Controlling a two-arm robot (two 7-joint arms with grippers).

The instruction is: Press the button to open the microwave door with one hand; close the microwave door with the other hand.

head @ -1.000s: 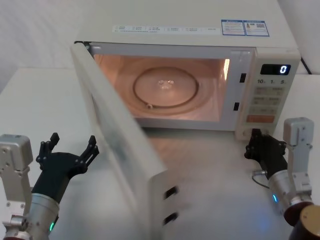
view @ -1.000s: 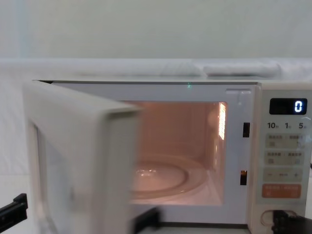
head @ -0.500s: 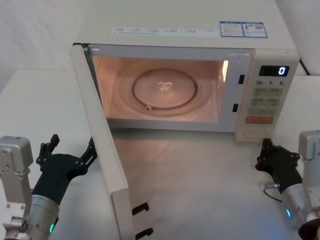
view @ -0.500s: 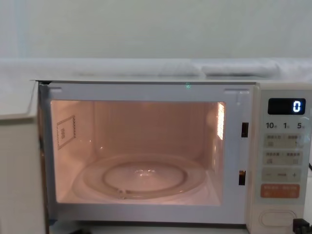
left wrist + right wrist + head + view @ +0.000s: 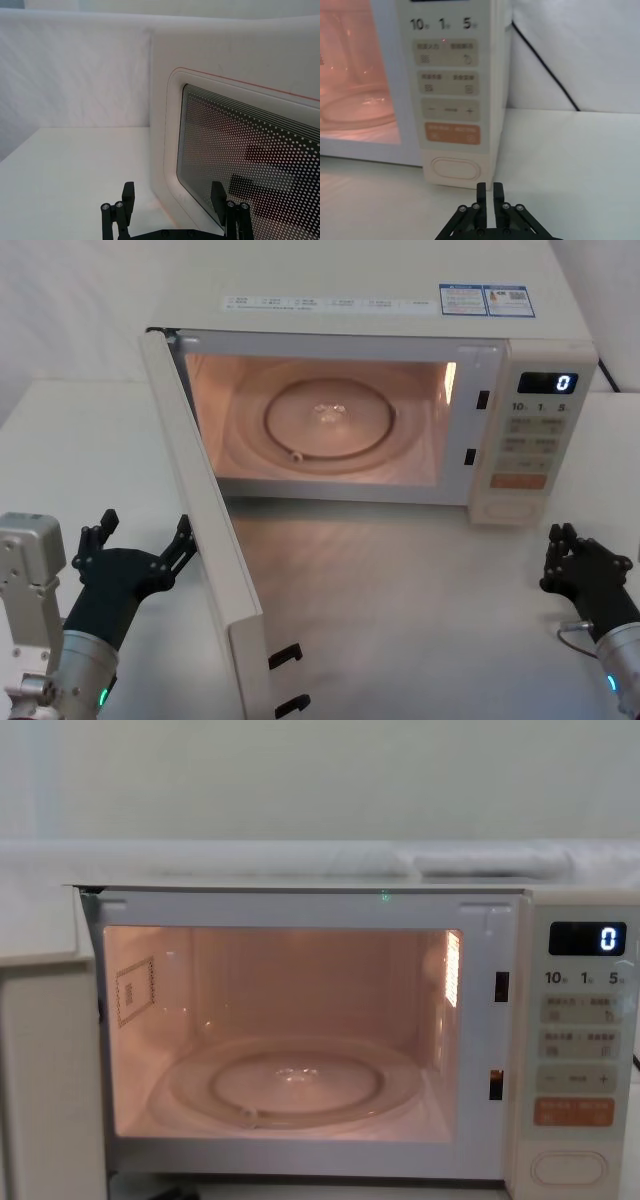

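Observation:
The microwave door (image 5: 205, 530) stands swung wide open to the left, its inner edge with two black latches facing me. The lit cavity holds a glass turntable (image 5: 330, 420). The cream oblong button (image 5: 510, 508) sits at the bottom of the control panel, also seen as the button (image 5: 456, 169) and the button (image 5: 567, 1167). My right gripper (image 5: 566, 540) hovers shut in front of the panel, a short way back from the button; its fingers (image 5: 481, 192) press together. My left gripper (image 5: 145, 532) is open, just beside the door's outer face (image 5: 240, 150), with its fingers (image 5: 128, 192) spread.
The microwave body (image 5: 380, 290) stands at the back of a white table (image 5: 420, 600). A black cable (image 5: 545, 65) runs down behind the microwave's right side. The display (image 5: 588, 938) reads 0. White wall behind.
The door has swung from half open to wide open at the left. My right gripper has drawn back from the button toward me. The left gripper has hardly moved.

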